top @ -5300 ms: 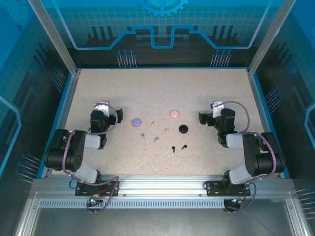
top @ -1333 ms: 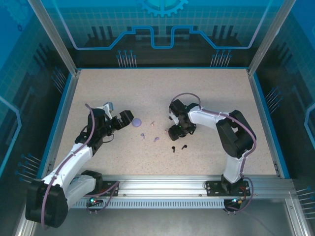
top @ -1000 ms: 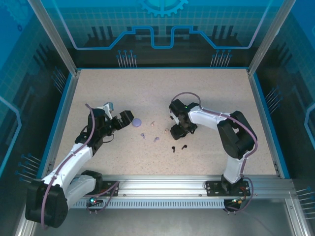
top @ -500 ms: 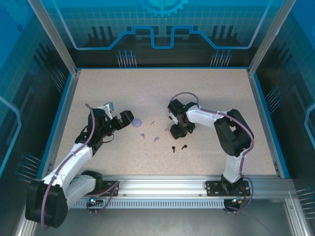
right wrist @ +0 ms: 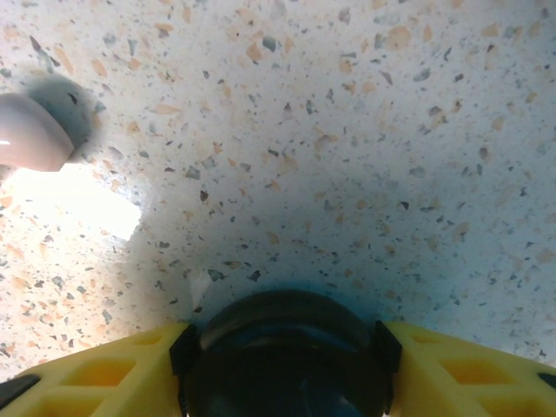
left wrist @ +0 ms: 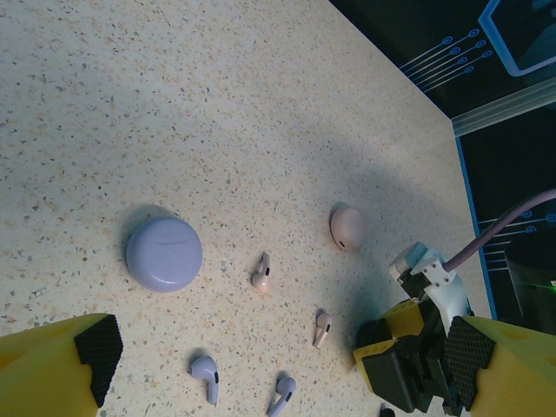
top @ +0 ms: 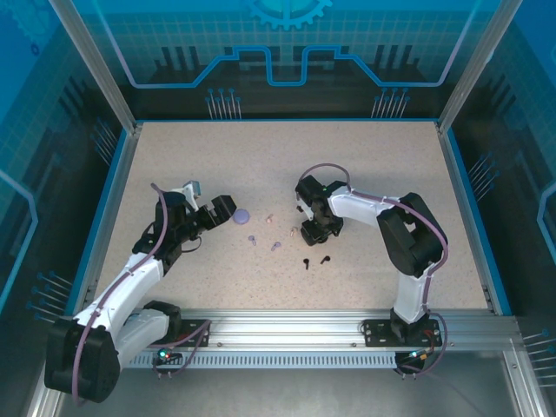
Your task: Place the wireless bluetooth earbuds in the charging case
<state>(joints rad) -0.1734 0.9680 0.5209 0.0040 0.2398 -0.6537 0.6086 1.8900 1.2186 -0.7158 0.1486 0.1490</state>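
Near the middle of the bench (top: 365, 165), my right claw (top: 310, 231) hugs the round black case (right wrist: 282, 339), a pad touching each side. The black earbuds (top: 307, 261) lie just beside it, on the side toward me, so my right arm is nearer, and their stems point toward me, the right one's slanting left. My left claw (top: 219, 208) is wide open by the lilac case (top: 241, 215), holding nothing.

Glossy speckled tabletop (top: 347, 156), smooth plastic blk case (right wrist: 282, 347).
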